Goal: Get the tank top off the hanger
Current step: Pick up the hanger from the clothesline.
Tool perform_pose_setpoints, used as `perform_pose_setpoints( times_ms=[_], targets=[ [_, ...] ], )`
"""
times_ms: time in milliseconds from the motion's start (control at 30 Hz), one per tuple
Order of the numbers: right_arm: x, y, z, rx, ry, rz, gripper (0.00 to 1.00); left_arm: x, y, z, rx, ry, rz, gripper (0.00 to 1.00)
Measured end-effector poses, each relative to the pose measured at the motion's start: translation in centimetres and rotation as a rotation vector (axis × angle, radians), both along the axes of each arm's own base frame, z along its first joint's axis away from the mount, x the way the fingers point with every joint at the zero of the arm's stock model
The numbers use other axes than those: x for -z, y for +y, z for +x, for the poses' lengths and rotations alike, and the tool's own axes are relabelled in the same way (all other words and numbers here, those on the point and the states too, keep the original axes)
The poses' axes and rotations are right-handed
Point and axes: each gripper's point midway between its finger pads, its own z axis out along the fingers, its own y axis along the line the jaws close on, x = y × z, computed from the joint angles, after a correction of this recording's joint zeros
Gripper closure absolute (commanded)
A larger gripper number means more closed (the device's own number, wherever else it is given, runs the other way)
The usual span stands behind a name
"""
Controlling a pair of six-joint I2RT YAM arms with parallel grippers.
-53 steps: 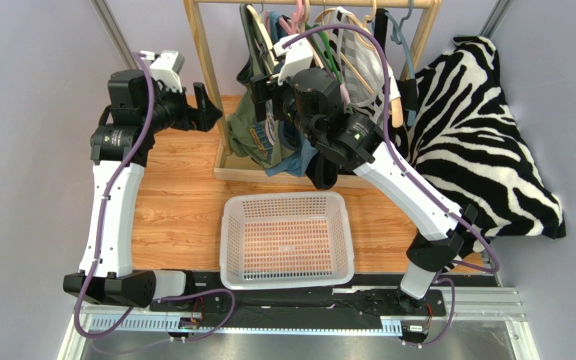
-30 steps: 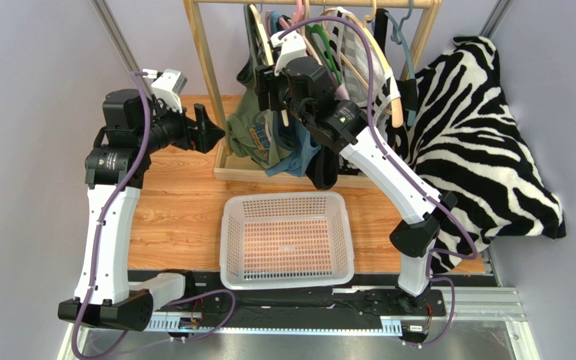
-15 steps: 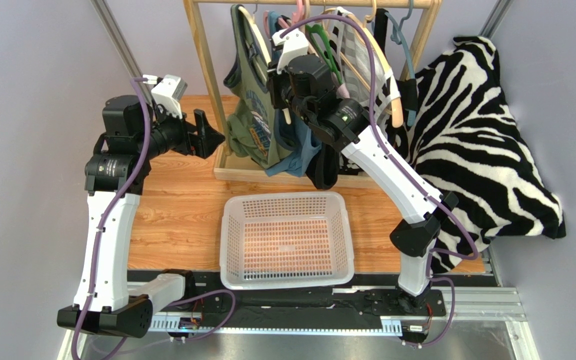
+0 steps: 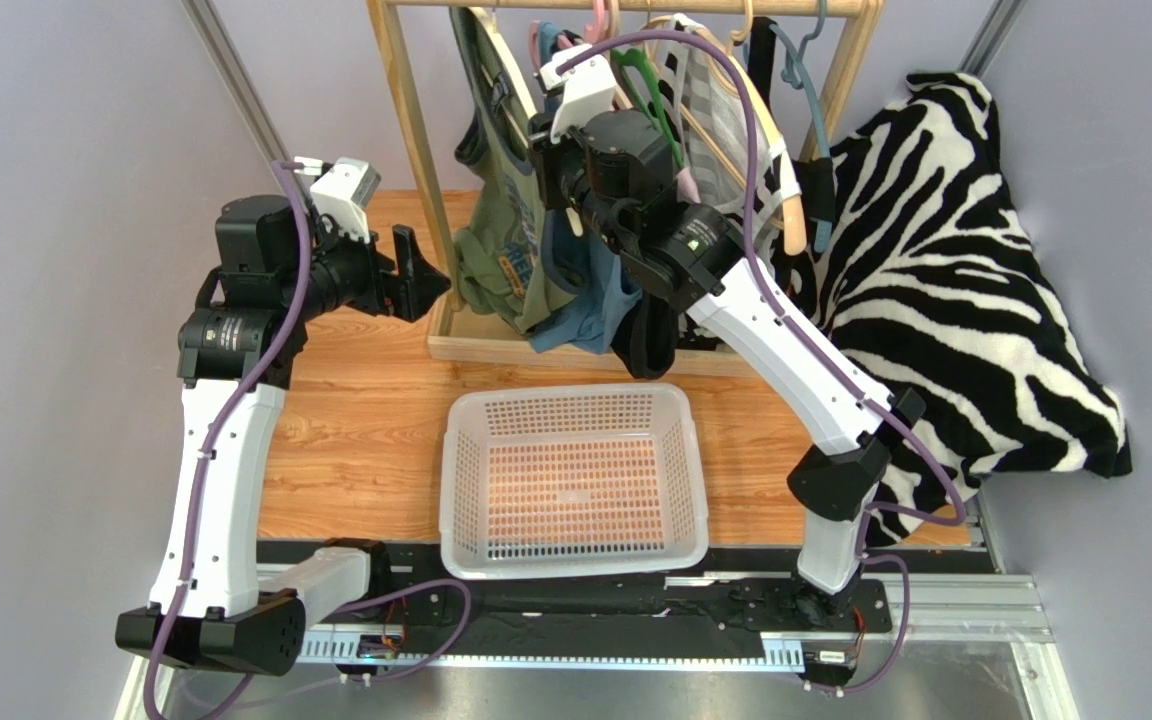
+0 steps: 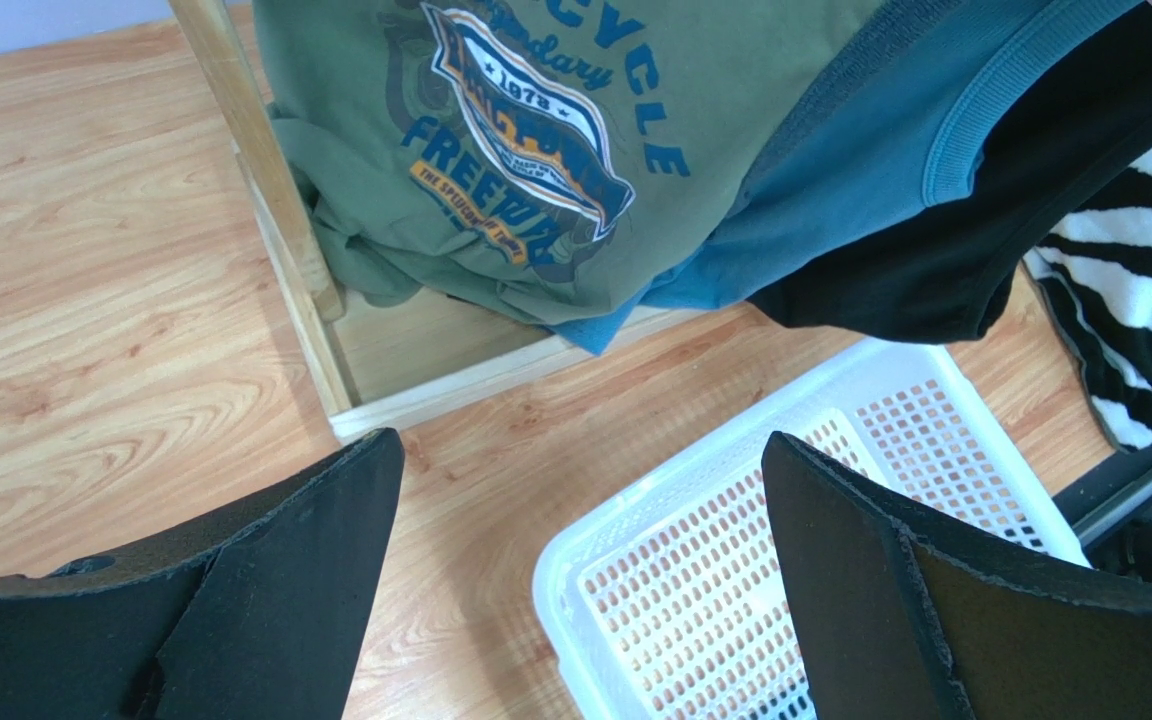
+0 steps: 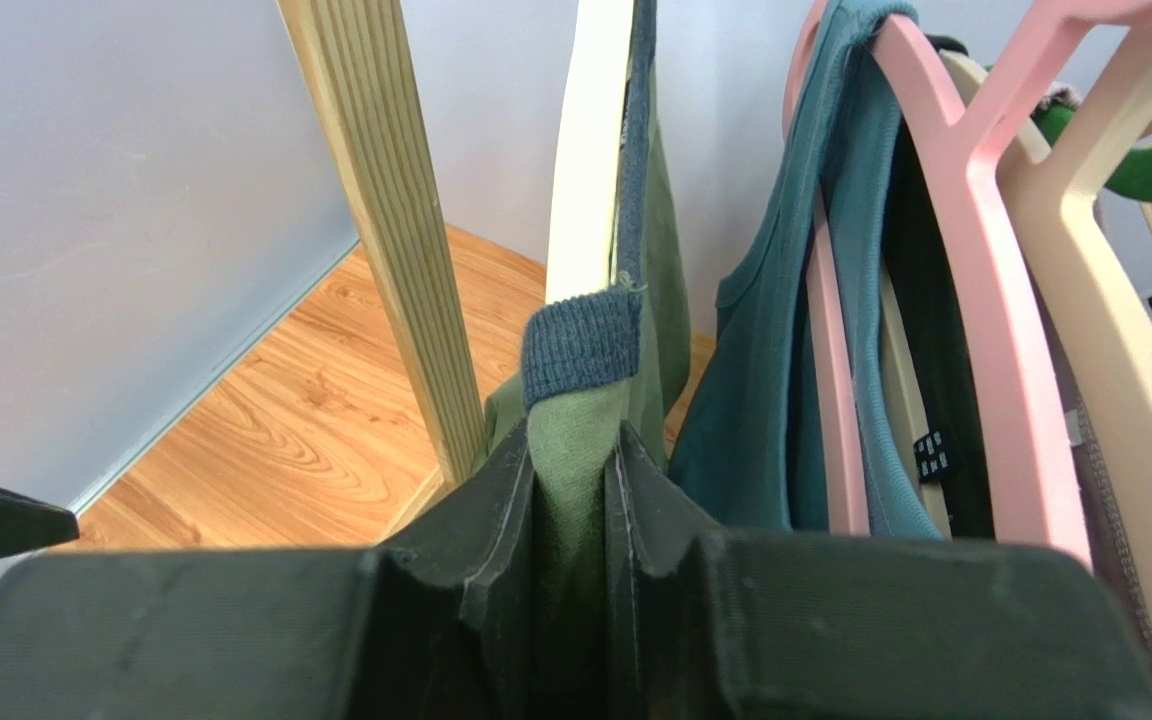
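The green tank top (image 4: 509, 248) with a blue and orange print hangs at the left end of the rack on a cream hanger (image 6: 593, 150). My right gripper (image 4: 555, 168) is up at that hanger, shut on the top's green shoulder strap (image 6: 582, 353), which is bunched between the fingers (image 6: 575, 450). The strap's blue ribbed edge sits just above the fingertips, against the hanger arm. My left gripper (image 4: 414, 275) stands open left of the rack post, apart from the cloth. Its wrist view looks down on the top's printed front (image 5: 537, 135) with nothing between its jaws (image 5: 582, 465).
A white perforated basket (image 4: 575, 480) sits in front of the rack base (image 4: 455, 348). The wooden rack post (image 6: 387, 225) stands just left of the held strap. A teal top (image 6: 755, 375), a pink hanger (image 6: 973, 255) and other garments hang to the right. Zebra-print cloth (image 4: 973, 285) lies at the far right.
My right gripper has closed on the green strap. The left arm has edged back.
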Motion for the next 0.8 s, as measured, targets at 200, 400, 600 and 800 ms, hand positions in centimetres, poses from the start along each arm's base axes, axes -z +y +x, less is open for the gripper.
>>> perform_pose_setpoints(
  times_ms=[200,400,600,800],
  targets=[
    [0.8,-0.8,-1.9,-0.002,0.003,-0.011,1.00,0.0,0.0,-0.1,0.003,-0.001,0.003,0.01],
    [3.1,-2.3,-8.2,-0.076,0.049,-0.082,1.00,-0.9,0.0,-0.5,0.011,-0.018,0.010,0.01],
    [0.1,-4.9,-12.9,-0.165,0.031,-0.053,1.00,-2.4,-0.2,-0.6,0.026,-0.047,0.001,0.01],
    [-6.8,-8.2,-16.2,-0.219,-0.057,0.066,1.00,-2.8,-0.5,-0.7,0.044,-0.033,-0.004,0.01]
  ],
)
